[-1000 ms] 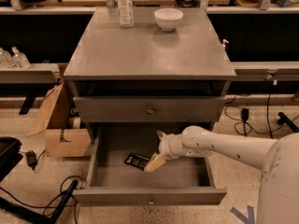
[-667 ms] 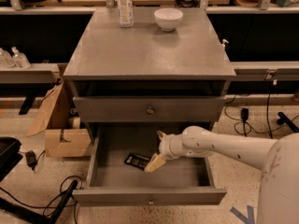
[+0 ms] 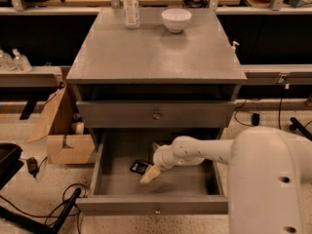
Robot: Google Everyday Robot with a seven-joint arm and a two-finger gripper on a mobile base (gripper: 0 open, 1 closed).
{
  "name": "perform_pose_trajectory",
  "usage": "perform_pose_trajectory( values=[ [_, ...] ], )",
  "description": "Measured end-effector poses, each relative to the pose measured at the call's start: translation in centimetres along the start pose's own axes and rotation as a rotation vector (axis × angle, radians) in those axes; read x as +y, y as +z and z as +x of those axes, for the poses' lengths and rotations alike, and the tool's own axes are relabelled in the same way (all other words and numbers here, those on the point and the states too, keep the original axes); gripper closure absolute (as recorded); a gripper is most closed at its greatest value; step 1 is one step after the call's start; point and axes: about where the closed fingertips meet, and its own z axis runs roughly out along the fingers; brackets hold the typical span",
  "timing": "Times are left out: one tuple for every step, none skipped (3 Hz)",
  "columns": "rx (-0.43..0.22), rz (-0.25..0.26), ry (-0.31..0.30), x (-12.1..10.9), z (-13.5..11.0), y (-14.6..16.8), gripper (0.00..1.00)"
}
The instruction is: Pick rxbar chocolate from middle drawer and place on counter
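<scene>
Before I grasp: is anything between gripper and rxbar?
Nothing: the camera view shows the gripper right beside the rxbar, with only bare drawer floor around them.

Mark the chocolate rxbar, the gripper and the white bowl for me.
rxbar chocolate (image 3: pixel 139 167), camera view, visible left part of its dark wrapper, on the middle drawer (image 3: pixel 122 204) floor.
gripper (image 3: pixel 150 175), camera view, its tan tip, inside the drawer beside the bar.
white bowl (image 3: pixel 176 18), camera view, its outer wall, at the counter (image 3: pixel 156 57) back.

I see matt grey wood on the counter (image 3: pixel 156 57) and middle drawer (image 3: pixel 122 204). My gripper (image 3: pixel 150 175), inside that drawer, looks smooth pale plastic.
</scene>
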Motion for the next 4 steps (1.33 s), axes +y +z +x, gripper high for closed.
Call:
perform_pose_trajectory(
  values=[
    [0.054, -0.043, -0.023, 0.3, 0.8, 4.4, 0.0],
    [0.089, -0.095, -0.031, 1.3, 1.7, 7.5, 0.15],
    [0.098, -0.106, -0.027, 1.6, 1.8, 7.6, 0.38],
    [0.098, -0.106, -0.027, 1.5, 1.3, 7.1, 0.61]
  ],
)
